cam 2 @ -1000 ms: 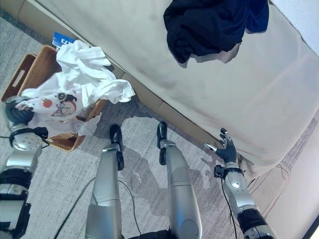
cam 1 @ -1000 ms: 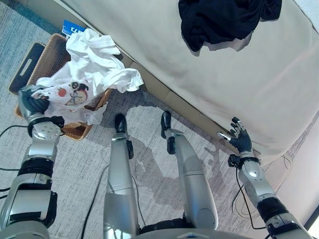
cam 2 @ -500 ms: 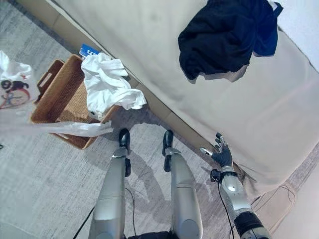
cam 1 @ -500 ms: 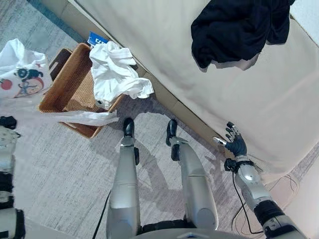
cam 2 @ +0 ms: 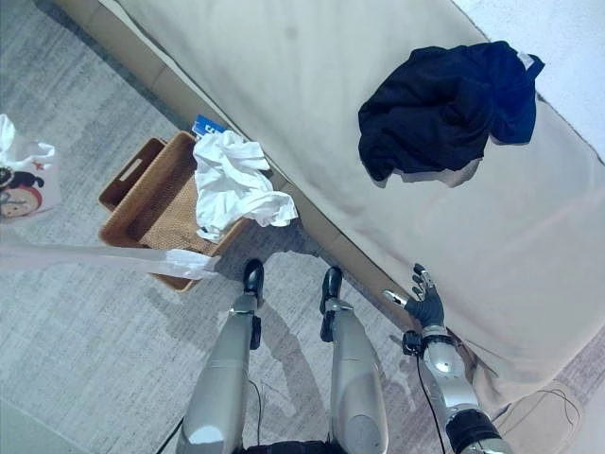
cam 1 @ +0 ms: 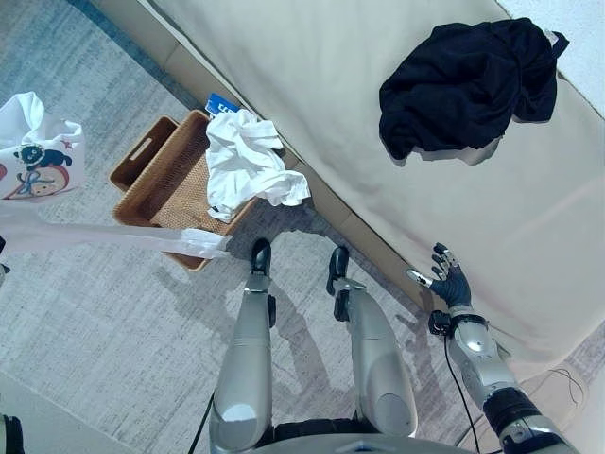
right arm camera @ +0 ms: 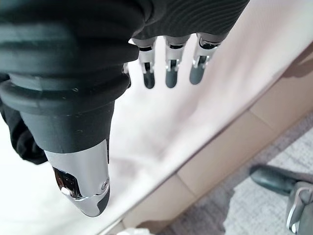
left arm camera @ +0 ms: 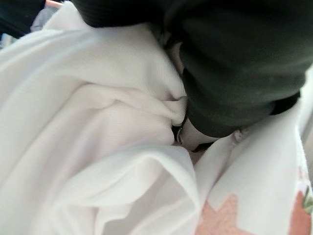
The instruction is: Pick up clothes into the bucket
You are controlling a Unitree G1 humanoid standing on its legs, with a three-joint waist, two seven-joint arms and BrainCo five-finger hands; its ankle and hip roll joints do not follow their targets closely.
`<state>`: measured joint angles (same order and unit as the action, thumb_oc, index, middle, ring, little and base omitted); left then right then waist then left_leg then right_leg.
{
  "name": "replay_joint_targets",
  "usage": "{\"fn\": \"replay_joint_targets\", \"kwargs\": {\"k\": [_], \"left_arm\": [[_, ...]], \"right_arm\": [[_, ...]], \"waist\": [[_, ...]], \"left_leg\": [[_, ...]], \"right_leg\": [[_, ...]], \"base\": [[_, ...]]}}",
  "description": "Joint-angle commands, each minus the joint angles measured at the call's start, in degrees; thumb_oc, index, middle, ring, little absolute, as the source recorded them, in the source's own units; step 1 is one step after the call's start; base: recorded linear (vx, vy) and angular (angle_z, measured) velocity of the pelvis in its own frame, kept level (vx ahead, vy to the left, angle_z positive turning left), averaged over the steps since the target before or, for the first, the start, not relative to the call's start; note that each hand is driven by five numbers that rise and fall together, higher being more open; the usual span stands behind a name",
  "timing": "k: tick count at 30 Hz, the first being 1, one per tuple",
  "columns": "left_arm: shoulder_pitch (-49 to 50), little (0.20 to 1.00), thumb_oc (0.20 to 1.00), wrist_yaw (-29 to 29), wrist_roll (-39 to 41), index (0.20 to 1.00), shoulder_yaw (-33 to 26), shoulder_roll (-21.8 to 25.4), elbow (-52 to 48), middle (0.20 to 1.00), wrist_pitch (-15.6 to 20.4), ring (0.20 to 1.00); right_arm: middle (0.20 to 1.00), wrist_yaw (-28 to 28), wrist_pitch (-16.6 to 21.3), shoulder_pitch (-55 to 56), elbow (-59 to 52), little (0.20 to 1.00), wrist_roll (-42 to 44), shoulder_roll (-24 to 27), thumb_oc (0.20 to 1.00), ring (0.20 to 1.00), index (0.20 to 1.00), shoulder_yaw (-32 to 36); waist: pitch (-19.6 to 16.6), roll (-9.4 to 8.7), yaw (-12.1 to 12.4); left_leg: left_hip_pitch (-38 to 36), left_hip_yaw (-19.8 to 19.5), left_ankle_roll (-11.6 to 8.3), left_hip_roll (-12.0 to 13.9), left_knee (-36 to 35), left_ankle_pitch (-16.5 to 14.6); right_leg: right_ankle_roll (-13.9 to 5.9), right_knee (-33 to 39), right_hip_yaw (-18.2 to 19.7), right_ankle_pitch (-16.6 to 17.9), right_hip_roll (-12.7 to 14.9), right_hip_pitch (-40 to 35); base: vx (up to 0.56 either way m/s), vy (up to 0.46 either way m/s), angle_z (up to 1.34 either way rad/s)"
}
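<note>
A white printed shirt [cam 1: 36,159] hangs in the air at the far left, above the grey carpet. One long sleeve [cam 1: 123,240] of it trails across to the near corner of the brown wicker basket [cam 1: 168,194]. My left hand [left arm camera: 244,63] is buried in that shirt, the cloth bunched under its dark cover. Another white garment [cam 1: 248,163] lies draped over the basket's far corner. A black garment [cam 1: 463,90] lies on the beige bed [cam 1: 312,66]. My right hand [cam 1: 450,284] hovers at the bed's edge with straight fingers [right arm camera: 168,68], holding nothing.
The bed's low front edge [cam 1: 369,236] runs diagonally behind the basket. A small blue item [cam 1: 222,104] lies between the basket and the bed. Grey carpet [cam 1: 104,331] stretches to the left and front.
The camera has shifted. The printed shirt, earlier lying on the basket under my left hand, is now lifted out to the left, its sleeve stretched back to the basket. The right hand keeps its pose.
</note>
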<state>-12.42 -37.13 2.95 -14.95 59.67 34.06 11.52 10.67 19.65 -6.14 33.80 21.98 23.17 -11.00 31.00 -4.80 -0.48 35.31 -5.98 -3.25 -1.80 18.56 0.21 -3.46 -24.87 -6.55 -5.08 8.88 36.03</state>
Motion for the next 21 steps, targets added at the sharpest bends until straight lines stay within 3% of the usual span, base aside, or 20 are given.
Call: {"fn": "replay_joint_targets", "kwargs": {"k": [1,9,16,21], "left_arm": [[-1.56,0.2,0.2,-0.53,0.7,0.2,-3.54,-0.84,-1.65,0.2,3.82,0.2],[-7.98,0.2,0.2,2.83,4.24,0.2,4.93,-5.96,-8.26,0.2,8.19,0.2],[-14.76,0.2,0.2,5.94,-0.86,0.2,14.12,-5.36,-6.47,0.2,7.03,0.2],[-17.92,0.2,0.2,8.5,-0.7,0.2,19.24,-8.24,-2.93,0.2,6.48,0.2]], "right_arm": [[1.0,-0.09,0.64,2.67,-1.38,1.0,-0.28,3.22,1.0,1.0,1.0,3.1],[1.0,-0.91,0.77,1.86,-1.35,1.0,-0.36,3.28,1.0,1.0,1.0,2.74],[1.0,-0.97,1.52,0.92,-2.85,1.0,0.14,3.48,1.0,1.0,1.0,2.38],[1.0,-0.65,1.83,0.86,-3.79,1.0,0.66,3.47,1.0,1.0,1.0,2.36]], "waist": [[-1.21,4.14,-1.33],[-1.21,3.6,-2.32],[-1.21,1.83,-3.97],[-1.21,0.71,-5.19]], "left_leg": [[-2.49,0.92,2.63,-2.51,-0.89,-1.89],[-3.02,0.97,2.69,-2.4,-0.88,-1.78],[-1.47,1.53,2.64,-1.58,-1.22,-1.19],[0.73,2.0,2.49,-1.24,-1.47,-0.61]], "right_leg": [[-3.75,5.45,1.45,4.94,3.01,-2.44],[-3.51,5.66,1.86,4.85,2.61,-2.79],[-3.56,6.48,2.5,5.6,1.79,-0.95],[-3.72,7.02,2.76,6.26,1.45,1.25]], "base": [[0.0,0.0,0.0],[0.0,0.002,-0.01],[0.0,0.005,-0.08],[0.01,0.007,-0.08]]}}
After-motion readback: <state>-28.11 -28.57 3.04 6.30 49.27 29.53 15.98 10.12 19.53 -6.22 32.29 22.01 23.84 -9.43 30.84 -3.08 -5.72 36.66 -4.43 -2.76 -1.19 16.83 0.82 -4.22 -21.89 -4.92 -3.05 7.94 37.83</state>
